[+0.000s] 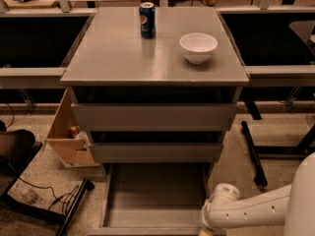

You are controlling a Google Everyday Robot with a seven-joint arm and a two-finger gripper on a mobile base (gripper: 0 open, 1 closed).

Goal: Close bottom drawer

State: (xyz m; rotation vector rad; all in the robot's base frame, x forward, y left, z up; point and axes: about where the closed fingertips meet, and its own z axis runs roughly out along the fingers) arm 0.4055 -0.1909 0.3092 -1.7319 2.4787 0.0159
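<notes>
The bottom drawer point(152, 195) of the grey cabinet stands pulled out toward me, its shallow plain grey tray bare inside. Its front edge runs along the lower frame edge. The two drawers above it, the top one point(153, 116) and the middle one point(155, 152), are pushed in. My white arm point(256, 210) reaches in from the lower right, and its wrist sits at the drawer's front right corner. The gripper itself is below the frame edge and out of view.
A blue soda can point(147, 19) and a white bowl point(198, 46) stand on the cabinet top point(118, 53). A wooden box point(69, 136) with small items leans at the cabinet's left. Cables and a black frame point(44, 200) lie on the floor at left. Black table legs point(253, 151) stand at right.
</notes>
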